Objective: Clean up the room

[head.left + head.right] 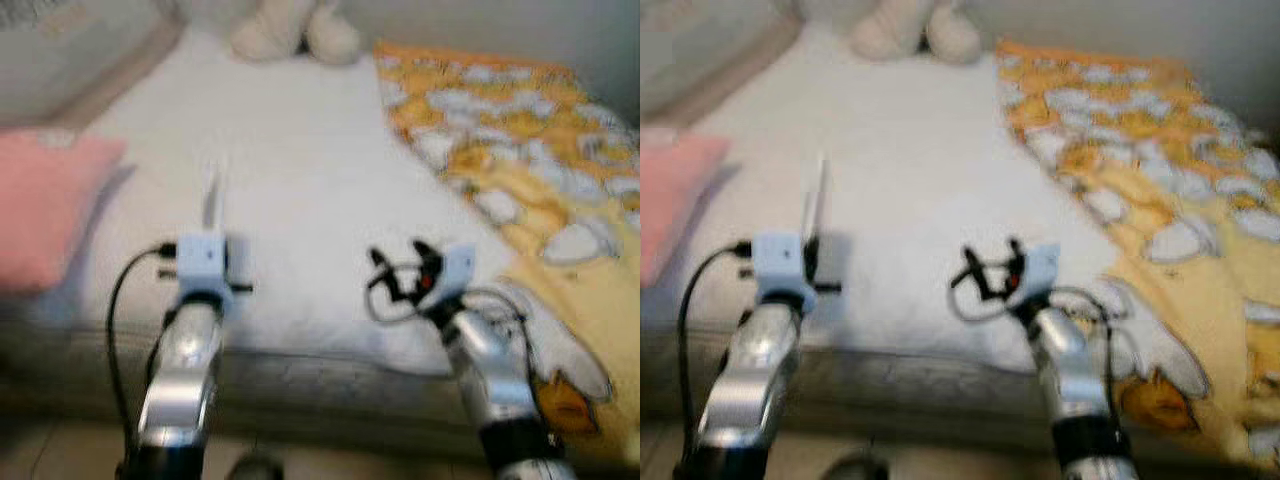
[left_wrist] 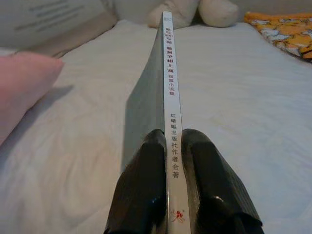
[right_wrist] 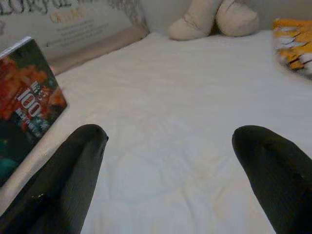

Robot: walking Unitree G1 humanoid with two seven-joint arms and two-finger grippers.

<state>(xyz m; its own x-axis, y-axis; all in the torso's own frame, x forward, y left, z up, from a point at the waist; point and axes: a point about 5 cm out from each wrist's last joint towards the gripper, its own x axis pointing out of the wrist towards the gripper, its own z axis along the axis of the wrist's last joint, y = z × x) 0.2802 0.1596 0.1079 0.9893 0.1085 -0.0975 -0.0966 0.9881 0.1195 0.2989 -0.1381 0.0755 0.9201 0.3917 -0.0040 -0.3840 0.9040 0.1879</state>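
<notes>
Left eye view: blurred. The robot stands at the edge of a bed (image 1: 300, 200) covered with a white sheet. A pink pillow (image 1: 45, 205) lies at the bed's left side, a cream plush toy (image 1: 295, 30) sits at the far end, and a yellow patterned blanket (image 1: 520, 150) covers the right side. The left arm reaches over the near edge of the bed, and a thin pale book (image 1: 212, 205) stands up edge-on above its wrist block. The right arm is also raised over the bed edge, just beside the blanket.

Right eye view: the same scene, with the book seen as a thin upright sliver over the sheet and the pink pillow at the left border.

Left wrist view: the left tool (image 2: 173, 146) is pinching the book by its white spine, one black finger on each side. The spine carries printed characters and a small red mark near the fingers. The book points toward the plush toy, held above the white sheet, with the pillow to one side.

Right wrist view: the right tool (image 3: 170, 141) is spread wide, both fingers apart over bare sheet, holding nothing. The book's colourful cover, with red-orange shapes and "100", shows beside one finger
</notes>
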